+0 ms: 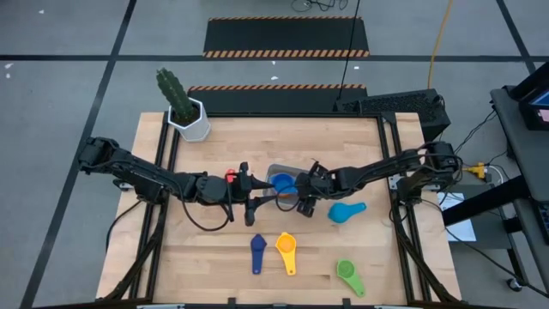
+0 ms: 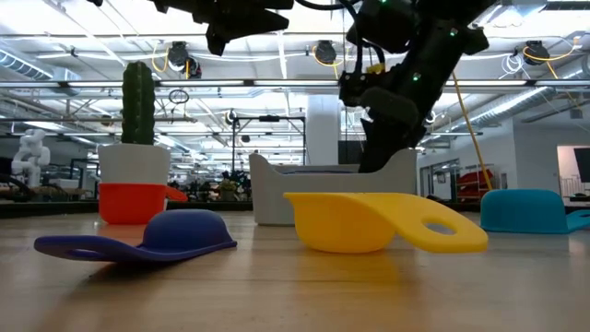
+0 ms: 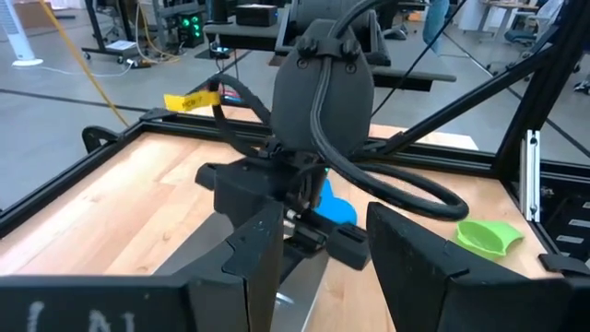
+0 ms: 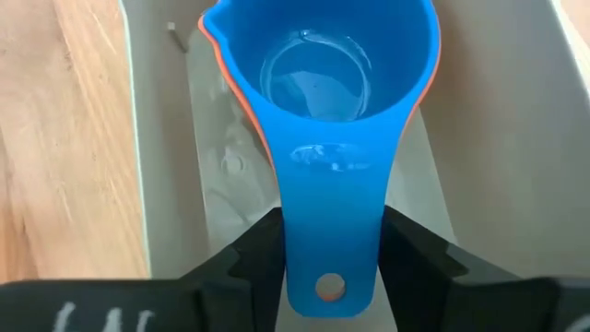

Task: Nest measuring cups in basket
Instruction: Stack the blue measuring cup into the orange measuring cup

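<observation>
Basket (image 1: 276,170) sits mid-table, just beside both grippers. Inside it: blue cup (image 4: 324,83) nested in orange cup (image 4: 241,109), only an orange rim showing under the blue bowl. Right gripper (image 4: 330,247) is over the basket, fingers clamped on the blue cup's handle, one on each side. Left gripper (image 1: 254,196) hangs just beside the basket on the cactus-pot side, fingers apart, holding nothing.

Other cups relative to the basket: red cup (image 1: 231,177) near it behind the left gripper; light blue cup (image 1: 346,211) near it on the far side from the red one, bowl down; navy cup (image 1: 257,252), yellow cup (image 1: 286,251) and green cup (image 1: 348,275) well apart toward the front edge. White cactus pot (image 1: 194,121) well apart, at the table's back corner.

View differences: only the right wrist view shows the nesting and the grip. Low view shows the basket's wall (image 2: 267,192), not its contents, and navy lying bowl down and yellow bowl up. Left wrist view shows the right arm from the front, a bit of blue and the green cup beyond.
</observation>
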